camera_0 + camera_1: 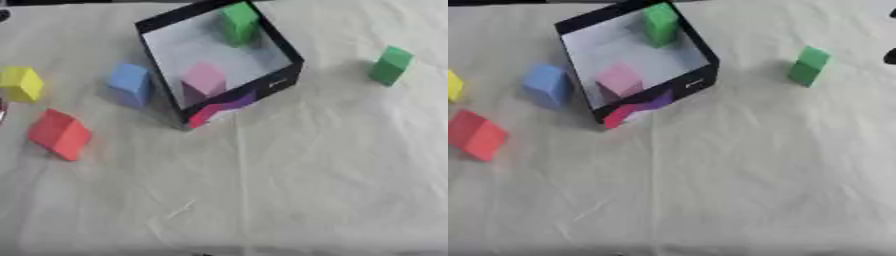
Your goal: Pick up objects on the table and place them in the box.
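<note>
Blocks lie scattered on a white cloth around a black box, and two more sit inside it. Neither hand can be made out. In the right eye view two small dark shapes show at the right edge, at about 2 o'clock from the picture's middle; whether they belong to an arm I cannot tell, so the state of the fingers cannot be told either. A sliver of something dark also shows at the left edge of the left eye view, at about 9 o'clock.

Going from the left: a yellow block lies at 9 o'clock from the box, near the left edge. A red block lies at about 8 o'clock from the box, below the yellow one and apart from it, tilted on the cloth. A blue block stands just beside the box's left wall; whether it touches the wall I cannot tell.

The box sits askew, its corners turned, at 12 o'clock in the picture. Its floor is pale grey. Inside, a pink block lies near the front corner, at 7 o'clock within the box, and a green block stands at the far side, at 12 o'clock. The front outer wall carries a red and purple patch and a small pale mark too blurred to read.

A second green block stands alone at 3 o'clock from the box, well apart from it, with nothing between them but wrinkled cloth.
</note>
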Available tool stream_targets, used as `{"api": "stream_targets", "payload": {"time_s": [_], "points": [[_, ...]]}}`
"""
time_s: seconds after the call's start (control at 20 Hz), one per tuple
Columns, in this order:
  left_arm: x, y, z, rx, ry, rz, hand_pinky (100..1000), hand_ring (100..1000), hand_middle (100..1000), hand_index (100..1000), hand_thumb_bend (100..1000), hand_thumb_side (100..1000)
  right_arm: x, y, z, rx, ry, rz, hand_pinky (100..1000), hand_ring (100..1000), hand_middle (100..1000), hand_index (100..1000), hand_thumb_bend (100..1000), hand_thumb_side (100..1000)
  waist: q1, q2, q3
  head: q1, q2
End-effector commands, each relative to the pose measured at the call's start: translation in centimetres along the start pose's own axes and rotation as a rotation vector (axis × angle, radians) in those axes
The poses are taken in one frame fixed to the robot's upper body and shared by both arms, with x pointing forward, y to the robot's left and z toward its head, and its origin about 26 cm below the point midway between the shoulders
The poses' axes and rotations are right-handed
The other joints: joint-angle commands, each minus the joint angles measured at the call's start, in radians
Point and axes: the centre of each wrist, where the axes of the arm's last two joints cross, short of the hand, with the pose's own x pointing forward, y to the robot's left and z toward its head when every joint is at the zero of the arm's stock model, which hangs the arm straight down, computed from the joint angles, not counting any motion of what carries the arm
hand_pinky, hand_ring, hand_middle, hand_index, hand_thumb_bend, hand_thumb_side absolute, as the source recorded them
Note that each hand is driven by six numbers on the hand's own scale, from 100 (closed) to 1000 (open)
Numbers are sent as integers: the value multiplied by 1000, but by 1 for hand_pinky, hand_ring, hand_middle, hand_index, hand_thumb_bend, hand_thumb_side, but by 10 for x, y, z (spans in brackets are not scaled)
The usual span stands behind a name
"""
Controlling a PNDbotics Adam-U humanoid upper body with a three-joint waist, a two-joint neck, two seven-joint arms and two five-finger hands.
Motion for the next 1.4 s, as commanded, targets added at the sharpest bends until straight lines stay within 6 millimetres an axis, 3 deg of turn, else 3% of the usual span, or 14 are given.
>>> {"api": "stream_targets", "payload": {"time_s": [0.05,0.25,0.45,0.7,0.95,1.4], "points": [[13,7,-8,-2,-43,-29,801,805,796,829,811,661,-6,-12,15,-27,37,21,840,876,854,888,619,453,-11,-41,1,-4,5],[12,7,-7,-5,-39,-28,801,805,795,829,810,661,-3,-10,12,-44,32,-4,836,879,856,879,650,396,-10,-40,4,-7,5],[9,7,-6,-4,-30,-28,802,806,796,829,808,662,11,-17,-1,-68,-6,-24,835,883,858,845,657,374,-9,-43,2,-10,5],[7,7,-4,-7,-23,-27,802,806,797,830,807,661,44,-35,-40,-36,-57,18,842,892,866,856,666,372,0,-56,-5,-7,5],[4,6,-2,-7,-12,-22,802,807,799,830,805,661,62,-44,-79,-18,-70,24,847,910,880,889,676,346,10,-72,-8,11,5],[3,4,-1,-13,-5,-14,802,807,798,829,804,660,85,-47,-114,-14,-131,16,833,887,852,886,665,353,16,-90,-6,-11,5]]}}
